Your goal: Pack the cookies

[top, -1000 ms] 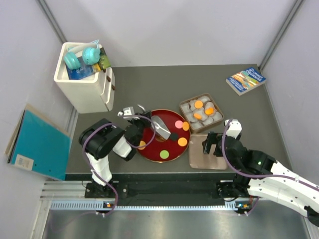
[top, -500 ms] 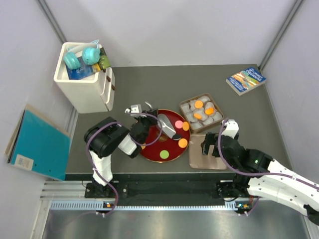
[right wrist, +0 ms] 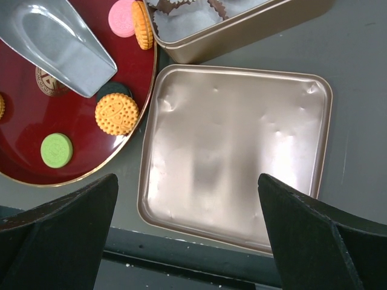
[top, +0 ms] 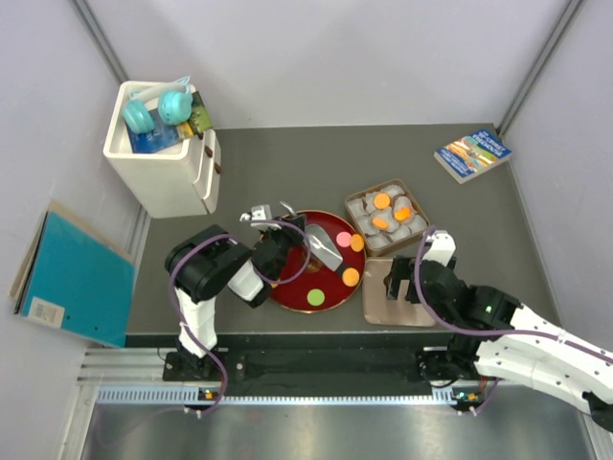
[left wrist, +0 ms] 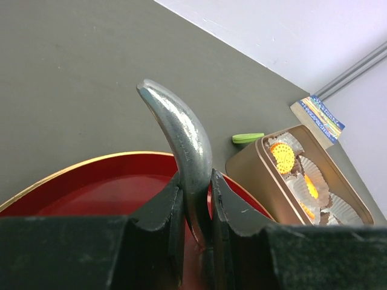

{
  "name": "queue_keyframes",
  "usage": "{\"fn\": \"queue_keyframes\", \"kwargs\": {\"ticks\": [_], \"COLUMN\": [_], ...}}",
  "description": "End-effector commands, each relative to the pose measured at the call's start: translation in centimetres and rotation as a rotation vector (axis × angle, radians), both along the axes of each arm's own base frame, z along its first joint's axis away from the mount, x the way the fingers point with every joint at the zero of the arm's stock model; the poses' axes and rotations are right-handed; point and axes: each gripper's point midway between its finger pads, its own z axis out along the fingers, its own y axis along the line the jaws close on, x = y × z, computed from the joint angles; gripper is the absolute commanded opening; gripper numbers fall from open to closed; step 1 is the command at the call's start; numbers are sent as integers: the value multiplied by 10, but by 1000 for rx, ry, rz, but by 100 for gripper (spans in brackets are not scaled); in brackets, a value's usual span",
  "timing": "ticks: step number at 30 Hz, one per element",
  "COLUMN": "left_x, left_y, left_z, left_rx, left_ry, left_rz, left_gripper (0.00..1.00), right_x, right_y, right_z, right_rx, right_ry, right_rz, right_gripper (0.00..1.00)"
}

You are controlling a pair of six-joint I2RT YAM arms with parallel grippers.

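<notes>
Cookies: small flat round cookies (right wrist: 117,113), orange, pink and green, lie loose on the right half of a red lacquered round plate (top: 292,290) at the near edge of the dark grey table (top: 287,163).
Already packed: three orange ones (top: 382,200) sit in white crinkled paper cups (left wrist: 338,208) inside a square gold tin (top: 414,201), just beyond the plate's right side.
Left gripper (left wrist: 195,199): jaws pinch the handle of a curved silver metal scoop (top: 323,245), whose blade hangs over the plate's centre.
Right gripper (right wrist: 186,187): jaws spread wide, empty, above the flat gold lid (right wrist: 242,151) lying at the table's near edge, right of the plate.
Handling: the discs look light, stiff and probably brittle. Lying flat on slick lacquer, they may skate away from a push.
Where to take hold: slide the scoop's lip under an edge, or pinch across the rim; avoid squeezing hard.
</notes>
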Motion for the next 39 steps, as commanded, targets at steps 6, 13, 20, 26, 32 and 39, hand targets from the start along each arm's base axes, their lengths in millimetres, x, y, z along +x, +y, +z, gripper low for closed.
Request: {"fn": "queue_keyframes", "kwargs": {"ticks": [6,13,20,26,32,39], "left_x": [-16,-21,-23,-15,-16,-33], "left_y": [-25,-41,-52,-18,-11,-19], "left_z": [-1,12,26,30,51,58], "left_rx": [1,-1,-45,-32,-57,-69], "left_ry": [-71,-111,-132,-129,-171,-179], "left_rz": [-129,-178,-230,-85,-125,-216], "left_gripper": [0,0,0,0,0,0], "right_x": [4,4,4,4,4,5], "right_y": [9,9,8,8,8,11], "right_z": [8,6,6,5,2,1], "right_rx": [42,40,39,40,42,45], "right_ry": [-11,-11,-11,-8,-11,-7], "right_rz": [-3,-4,-5,-7,-9,-6], "right_gripper": [99,99,99,99,99,99]}}
